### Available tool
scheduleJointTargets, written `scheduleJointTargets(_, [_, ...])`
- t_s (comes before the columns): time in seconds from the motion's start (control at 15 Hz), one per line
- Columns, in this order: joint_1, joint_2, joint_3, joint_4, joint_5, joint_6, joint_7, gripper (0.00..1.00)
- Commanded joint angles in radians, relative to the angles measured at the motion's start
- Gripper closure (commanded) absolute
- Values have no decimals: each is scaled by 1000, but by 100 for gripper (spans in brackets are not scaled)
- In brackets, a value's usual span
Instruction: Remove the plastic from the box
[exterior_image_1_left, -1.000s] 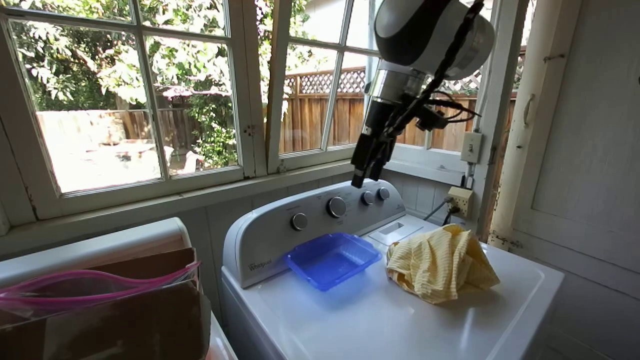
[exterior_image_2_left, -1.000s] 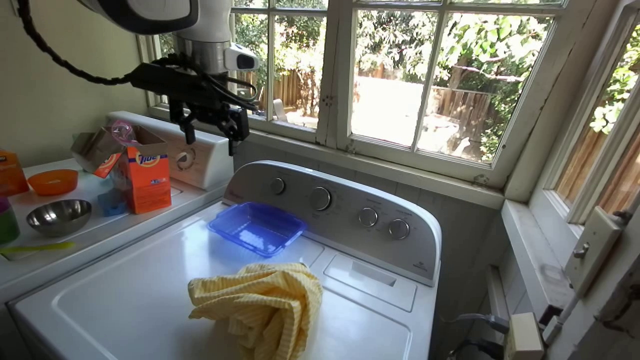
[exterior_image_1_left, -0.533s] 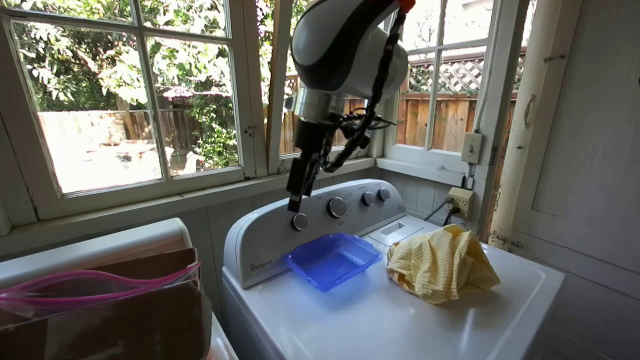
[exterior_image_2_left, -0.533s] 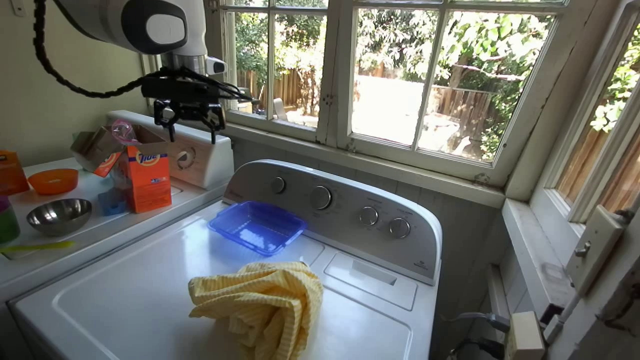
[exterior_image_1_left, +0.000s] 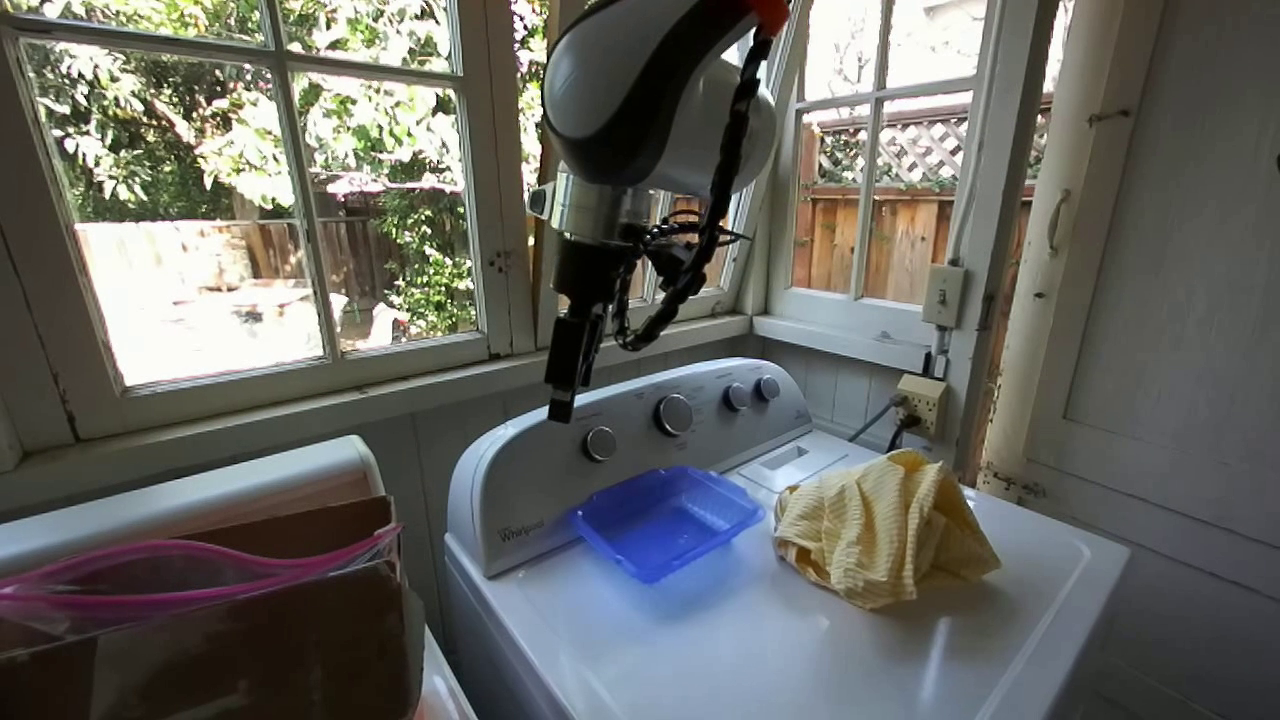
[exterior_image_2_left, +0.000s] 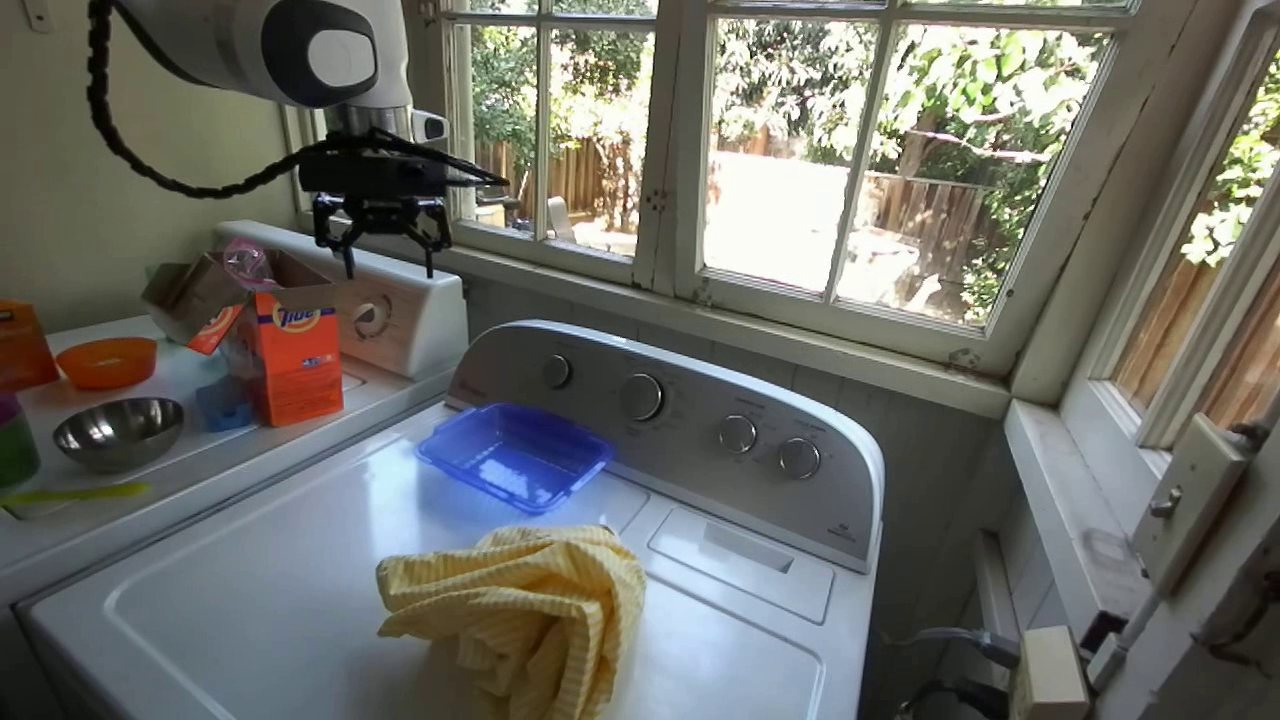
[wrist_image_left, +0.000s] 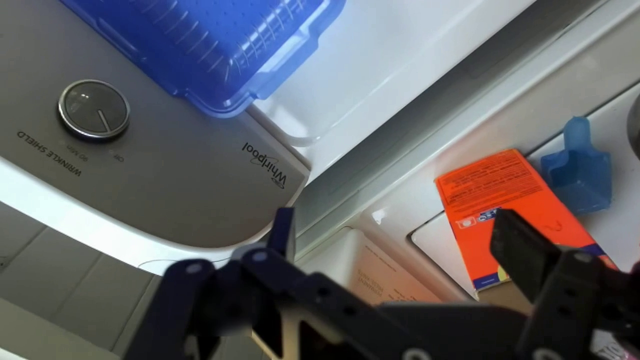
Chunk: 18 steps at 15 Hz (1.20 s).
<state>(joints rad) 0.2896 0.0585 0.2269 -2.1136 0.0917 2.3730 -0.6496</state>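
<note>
- Far left from where I stand: a green container (exterior_image_2_left: 15, 445) and an orange carton (exterior_image_2_left: 22, 350), both only partly visible.
- Next, a yellow-green utensil (exterior_image_2_left: 85, 493) lying flat, then an orange bowl (exterior_image_2_left: 107, 373) and a metal bowl (exterior_image_2_left: 115, 455), both upright on the white machine (exterior_image_2_left: 220, 475).
- A blue scoop (exterior_image_2_left: 225, 406) sits just beside the Tide box (exterior_image_2_left: 300, 365).
- Tide box: upright on the same machine, flaps (exterior_image_2_left: 190, 300) open, printed orange side visible.
- Pink-edged plastic (exterior_image_2_left: 247, 263), the task item: at the open top of the box. How far down it reaches, I cannot tell.
- Gripper (exterior_image_2_left: 390, 270): hanging from the arm (exterior_image_2_left: 340, 60) above and right of the box, pointing down. Released; the fingers (wrist_image_left: 520, 250) stand spread. Apart from box and plastic in both exterior views.
- Blue tray (exterior_image_2_left: 515, 450): on the Whirlpool machine (exterior_image_2_left: 250, 600), at the foot of the control panel (exterior_image_2_left: 688, 430); whether it touches the panel, I cannot confirm.
- Yellow striped cloth (exterior_image_2_left: 540, 610): crumpled on the Whirlpool machine, near the tray.
- Control panel: four silver dials (exterior_image_2_left: 737, 433) in a row.
- Far right, low: an outlet (exterior_image_2_left: 1048, 680) with cords (exterior_image_2_left: 990, 645) plugged in; above it, a light switch (exterior_image_2_left: 1185, 500).
</note>
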Motion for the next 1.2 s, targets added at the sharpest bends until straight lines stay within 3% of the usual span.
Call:
scheduleJointTargets(0.0, [-9, 31, 31, 21, 15, 11, -27, 0])
scheduleJointTargets(0.53, [39, 294, 145, 287, -66, 105, -209, 0])
scheduleJointTargets(1.13, [36, 502, 308, 549, 26, 49, -439, 0])
